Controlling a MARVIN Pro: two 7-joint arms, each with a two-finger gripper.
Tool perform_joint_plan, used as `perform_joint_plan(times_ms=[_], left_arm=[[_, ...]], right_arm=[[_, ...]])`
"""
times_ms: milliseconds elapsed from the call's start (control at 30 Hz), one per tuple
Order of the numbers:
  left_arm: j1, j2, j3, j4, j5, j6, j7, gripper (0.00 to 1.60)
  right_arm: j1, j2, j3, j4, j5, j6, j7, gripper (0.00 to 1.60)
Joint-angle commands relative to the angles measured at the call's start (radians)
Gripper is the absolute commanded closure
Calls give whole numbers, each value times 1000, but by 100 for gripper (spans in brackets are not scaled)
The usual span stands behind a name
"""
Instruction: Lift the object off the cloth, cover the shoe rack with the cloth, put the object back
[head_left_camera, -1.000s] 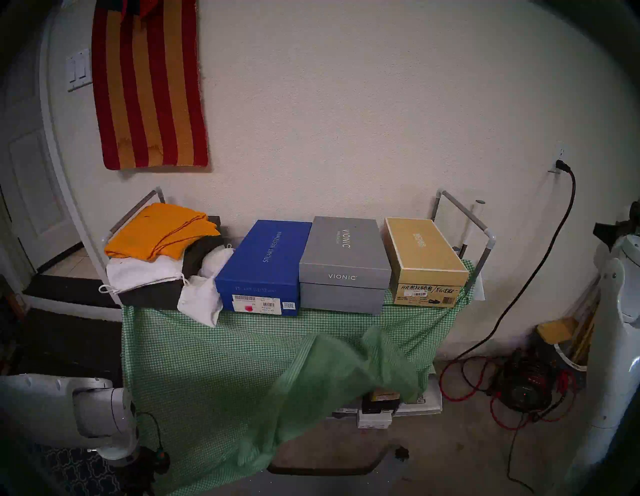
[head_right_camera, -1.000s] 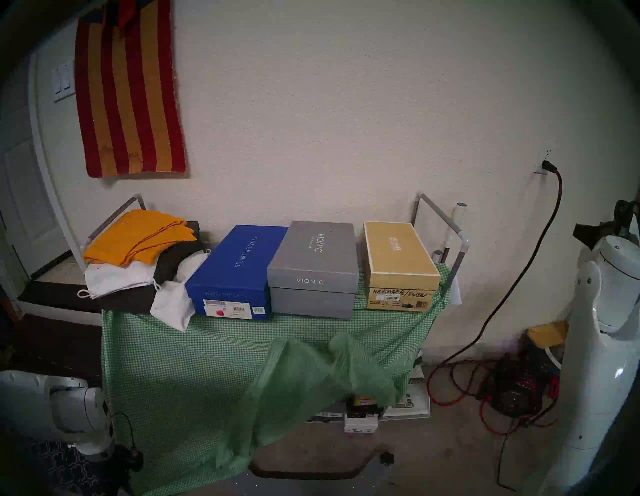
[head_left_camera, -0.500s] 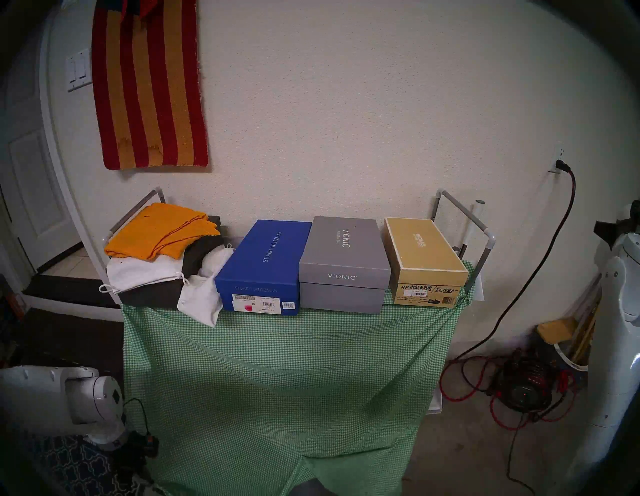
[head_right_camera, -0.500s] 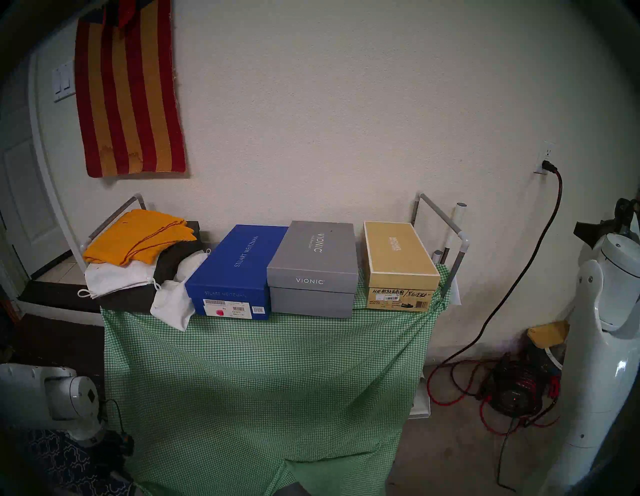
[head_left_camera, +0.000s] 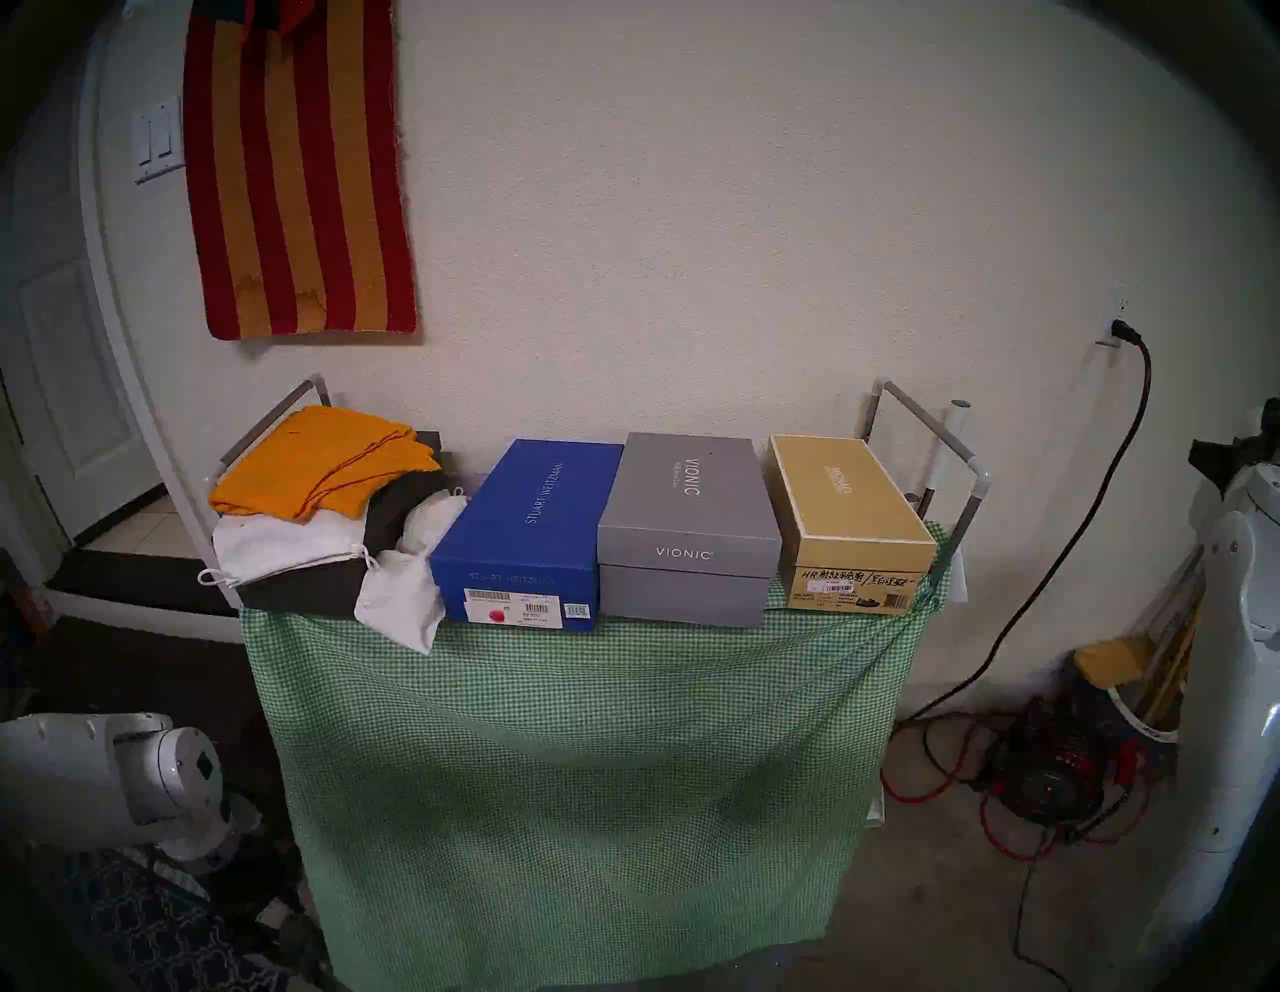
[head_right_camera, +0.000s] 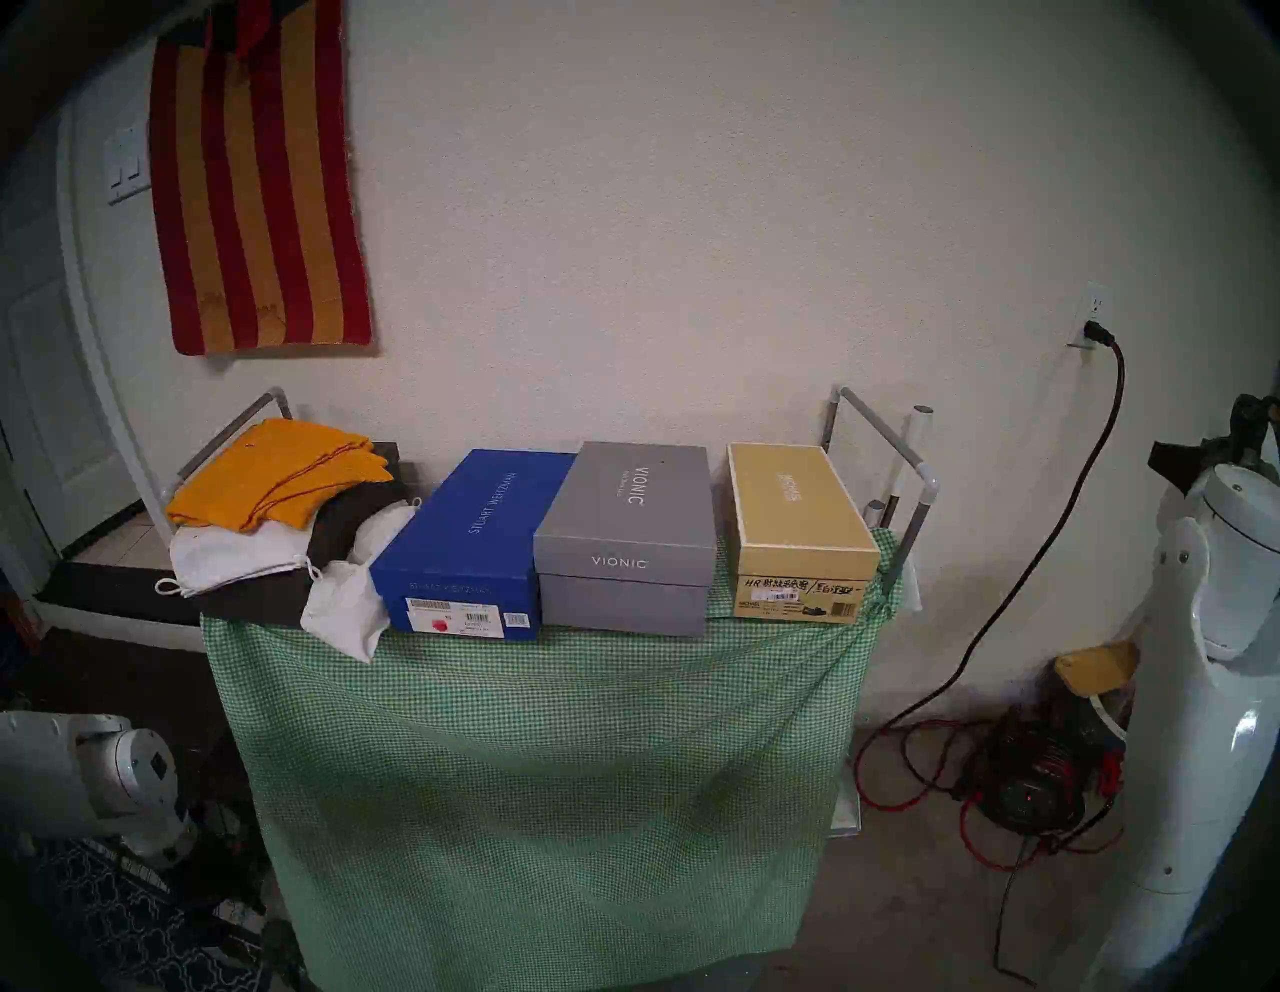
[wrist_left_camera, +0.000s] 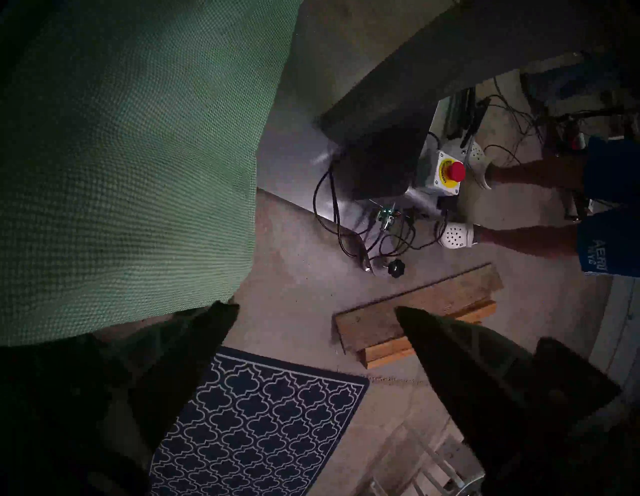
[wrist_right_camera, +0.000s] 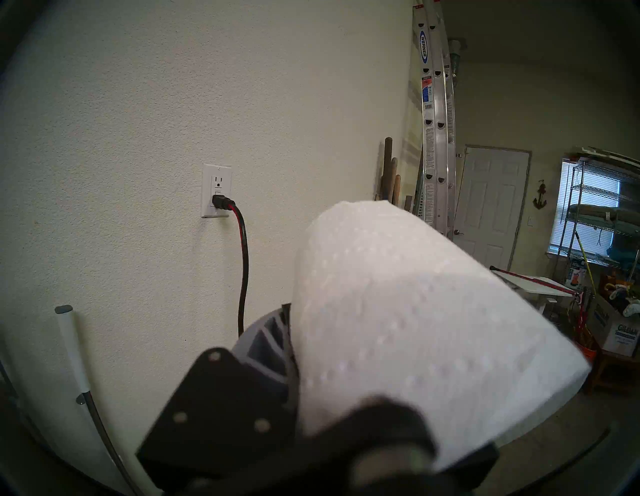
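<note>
Your right gripper (wrist_right_camera: 363, 433) keeps its jaws clamped on the tissue roll (wrist_right_camera: 408, 311), clear of the shoe rack (head_left_camera: 970, 499), while your left gripper (wrist_left_camera: 317, 311), jaws wide and empty, leaves the gingham cloth (head_left_camera: 568, 762) draping the rack's front.

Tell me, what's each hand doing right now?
Left hand open, clear of the cloth. Right hand shut on the paper roll. Cloth hangs over the rack's front. Nothing blocking.

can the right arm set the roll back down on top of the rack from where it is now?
Probably yes. The right pincer holds the paper roll out by the wall; nothing blocks the way to the shoe rack, but boxes fill its top, leaving only the front strip of cloth.
</note>
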Motion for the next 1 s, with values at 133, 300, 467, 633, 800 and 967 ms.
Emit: perform_joint_plan(times_ms=[133, 300, 467, 633, 800, 967], left_arm=[[-68, 4, -144, 63, -183, -73, 53, 0], [-77, 6, -186, 38, -286, -109, 77, 0], [-57, 7, -197, 26, -388, -106, 112, 0], [-24, 7, -190, 43, -484, -87, 159, 0], [-3, 7, -199, 96, -566, -71, 224, 0], [-2, 7, -225, 178, -632, -66, 296, 0]], right_arm=[[-4, 6, 0, -1, 6, -2, -8, 160], [-4, 6, -1, 0, 10, -2, -12, 160], [-5, 8, -2, 0, 15, -2, -17, 160], [-5, 11, -2, -1, 20, -2, -22, 160], [-6, 13, -2, -1, 26, -2, -28, 160], [-8, 15, -3, -1, 31, -2, -33, 160]])
